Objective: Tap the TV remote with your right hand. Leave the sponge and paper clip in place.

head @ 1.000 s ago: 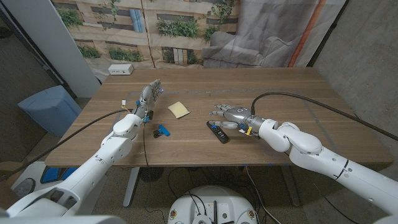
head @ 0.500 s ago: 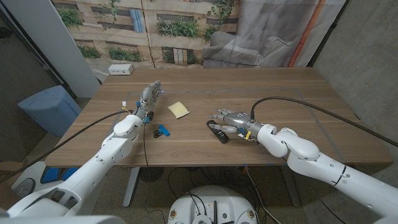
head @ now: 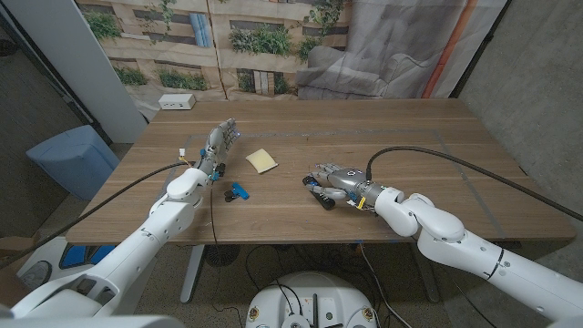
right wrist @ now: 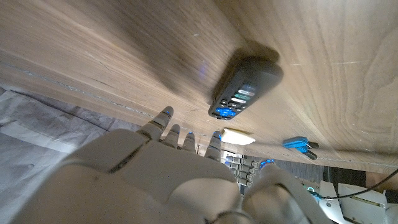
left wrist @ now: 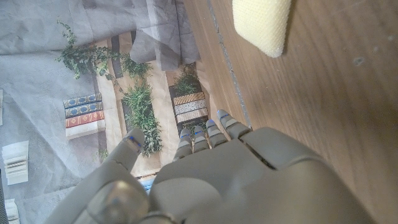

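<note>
Head view shows the right robot hand, fingers spread and grasping nothing, over the TV remote at the counter's five o'clock, sponge at its ten o'clock.

Wooden table; plant-print backdrop; grey drape; blue bin.

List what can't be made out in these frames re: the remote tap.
- Contact: in the head view the right hand covers part of the remote, so touching or hovering is unclear; the right wrist view shows the remote ahead of the fingers, but the gap can't be judged.
- Remote buttons: too small and blurred.
- Paper clip: too small for detail.
- Sponge: cut off by the left wrist view's edge.
</note>
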Robot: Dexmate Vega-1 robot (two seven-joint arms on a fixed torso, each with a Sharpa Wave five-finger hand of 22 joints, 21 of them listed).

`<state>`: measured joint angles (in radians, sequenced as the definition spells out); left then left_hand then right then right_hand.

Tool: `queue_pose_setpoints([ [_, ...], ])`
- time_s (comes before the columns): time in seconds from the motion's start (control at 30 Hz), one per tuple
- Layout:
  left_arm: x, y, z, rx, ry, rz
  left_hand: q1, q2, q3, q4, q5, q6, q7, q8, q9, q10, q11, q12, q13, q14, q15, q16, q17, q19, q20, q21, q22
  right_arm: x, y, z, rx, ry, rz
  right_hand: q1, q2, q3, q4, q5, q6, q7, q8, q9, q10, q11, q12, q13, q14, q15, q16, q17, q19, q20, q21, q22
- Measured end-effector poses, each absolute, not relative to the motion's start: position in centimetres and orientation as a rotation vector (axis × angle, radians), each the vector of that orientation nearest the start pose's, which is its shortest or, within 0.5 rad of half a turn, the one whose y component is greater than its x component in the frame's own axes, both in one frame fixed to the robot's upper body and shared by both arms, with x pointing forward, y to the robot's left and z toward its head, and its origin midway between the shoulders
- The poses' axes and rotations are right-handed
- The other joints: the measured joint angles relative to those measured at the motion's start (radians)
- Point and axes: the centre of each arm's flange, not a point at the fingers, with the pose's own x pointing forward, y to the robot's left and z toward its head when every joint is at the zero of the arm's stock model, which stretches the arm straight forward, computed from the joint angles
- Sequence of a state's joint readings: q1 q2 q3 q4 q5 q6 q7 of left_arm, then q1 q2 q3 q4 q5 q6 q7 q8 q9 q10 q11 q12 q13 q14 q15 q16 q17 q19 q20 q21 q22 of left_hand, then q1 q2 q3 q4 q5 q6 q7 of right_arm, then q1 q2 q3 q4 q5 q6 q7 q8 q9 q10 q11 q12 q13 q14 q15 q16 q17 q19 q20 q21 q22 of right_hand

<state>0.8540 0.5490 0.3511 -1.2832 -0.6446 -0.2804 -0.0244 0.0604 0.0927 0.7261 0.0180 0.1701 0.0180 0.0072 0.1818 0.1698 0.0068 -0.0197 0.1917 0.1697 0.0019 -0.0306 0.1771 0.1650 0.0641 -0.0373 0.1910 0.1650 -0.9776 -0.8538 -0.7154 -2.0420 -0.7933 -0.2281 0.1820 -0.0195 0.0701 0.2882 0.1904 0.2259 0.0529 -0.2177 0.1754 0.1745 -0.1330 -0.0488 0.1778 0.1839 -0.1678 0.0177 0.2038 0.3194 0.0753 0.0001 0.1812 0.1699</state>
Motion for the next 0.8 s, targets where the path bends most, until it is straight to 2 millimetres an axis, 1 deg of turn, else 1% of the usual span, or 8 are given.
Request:
queue_pose_setpoints([
  [0.2,65.2,31.8,-3.8,-0.009,-0.563,-0.160,0.000,0.000,0.000,0.000,0.000,0.000,0.000,0.000,0.000,0.000,0.000,0.000,0.000,0.000,0.000,0.000,0.000,0.000,0.000,0.000,0.000,52.7,-13.6,-10.0,-1.675,-0.586,0.299,0.000,0.000,0.000,0.000,0.004,0.000,0.000,0.000,0.000,-0.005,-0.005,0.000,0.000,0.000,0.000,0.000,0.003,-0.005,-0.005,0.001,0.000],
  [0.27,65.1,31.8,-3.9,-0.009,-0.564,-0.161,0.000,0.000,0.000,0.000,0.000,0.000,0.000,0.000,0.000,0.000,0.000,0.000,0.000,0.000,0.000,0.000,0.000,0.000,0.000,0.000,0.000,52.6,-13.6,-10.1,-1.675,-0.582,0.299,0.000,0.000,-0.004,0.004,0.004,0.000,0.000,0.000,0.000,-0.005,-0.005,0.000,0.000,0.000,0.000,0.000,0.003,-0.013,-0.008,0.001,0.003],
  [0.33,65.1,31.8,-3.9,-0.009,-0.564,-0.159,0.000,0.000,0.000,0.000,0.000,0.000,0.000,0.000,0.000,0.000,0.000,0.000,0.000,0.000,0.000,0.000,0.000,0.000,0.000,0.000,0.000,52.6,-13.6,-10.3,-1.677,-0.571,0.298,0.000,0.000,-0.004,0.004,0.006,0.000,0.000,0.000,0.000,-0.005,-0.005,0.004,0.000,0.000,0.000,0.004,0.003,-0.018,-0.004,0.001,0.005],
  [0.43,65.0,31.9,-3.9,-0.010,-0.563,-0.157,0.000,0.000,0.000,0.000,0.000,0.000,0.000,0.000,0.000,0.000,0.000,0.000,0.000,0.000,0.000,0.000,0.000,0.000,0.000,0.000,0.000,52.5,-13.6,-10.5,-1.678,-0.566,0.300,0.000,0.000,-0.004,0.004,0.007,0.000,0.000,0.000,0.000,-0.005,-0.005,0.004,0.000,0.000,0.000,0.004,0.007,-0.025,-0.011,0.001,0.005],
  [0.5,65.0,31.9,-4.0,-0.010,-0.562,-0.157,0.000,0.000,0.000,0.000,0.000,0.000,0.000,0.000,0.000,0.000,0.000,0.000,0.000,0.000,0.000,0.000,0.000,0.000,0.000,0.000,0.000,52.5,-13.6,-10.5,-1.678,-0.564,0.300,0.000,0.000,-0.004,0.004,0.007,0.000,0.000,0.000,0.000,-0.005,-0.005,0.004,0.000,0.000,0.000,0.004,0.008,-0.025,-0.011,0.001,0.005],
  [0.57,65.0,31.9,-4.0,-0.010,-0.561,-0.156,0.000,0.000,0.000,0.000,0.000,0.000,0.000,0.000,0.000,0.000,0.000,0.000,0.000,0.000,0.000,0.000,0.000,0.000,0.000,0.000,0.000,52.5,-13.6,-10.6,-1.679,-0.562,0.300,0.000,0.000,-0.006,0.006,0.008,0.001,0.000,0.006,0.000,-0.005,-0.005,0.004,0.000,0.000,0.000,0.004,0.008,-0.025,-0.011,0.001,0.005],
  [0.63,65.0,31.9,-4.1,-0.011,-0.558,-0.156,0.000,0.000,0.000,0.000,0.000,0.000,0.000,0.000,0.000,0.000,0.000,0.000,0.000,0.000,0.000,0.000,0.000,0.000,0.000,0.000,0.000,52.5,-13.6,-10.7,-1.680,-0.561,0.301,0.000,0.000,-0.007,0.007,0.011,0.014,0.005,0.006,0.000,-0.005,-0.005,0.004,0.000,0.000,0.000,0.004,0.008,-0.025,-0.011,0.001,0.005],
  [0.8,65.0,31.9,-4.2,-0.012,-0.554,-0.157,0.000,0.000,0.000,0.000,0.000,0.000,0.000,0.000,0.000,0.000,0.000,0.000,0.000,0.000,0.000,0.000,0.000,0.000,0.000,0.000,0.000,52.5,-13.6,-11.0,-1.680,-0.555,0.301,0.000,0.000,-0.010,0.010,0.012,0.016,0.004,0.006,0.000,-0.005,-0.005,0.004,0.000,0.000,0.000,0.004,0.012,-0.038,-0.009,0.001,0.005],
])
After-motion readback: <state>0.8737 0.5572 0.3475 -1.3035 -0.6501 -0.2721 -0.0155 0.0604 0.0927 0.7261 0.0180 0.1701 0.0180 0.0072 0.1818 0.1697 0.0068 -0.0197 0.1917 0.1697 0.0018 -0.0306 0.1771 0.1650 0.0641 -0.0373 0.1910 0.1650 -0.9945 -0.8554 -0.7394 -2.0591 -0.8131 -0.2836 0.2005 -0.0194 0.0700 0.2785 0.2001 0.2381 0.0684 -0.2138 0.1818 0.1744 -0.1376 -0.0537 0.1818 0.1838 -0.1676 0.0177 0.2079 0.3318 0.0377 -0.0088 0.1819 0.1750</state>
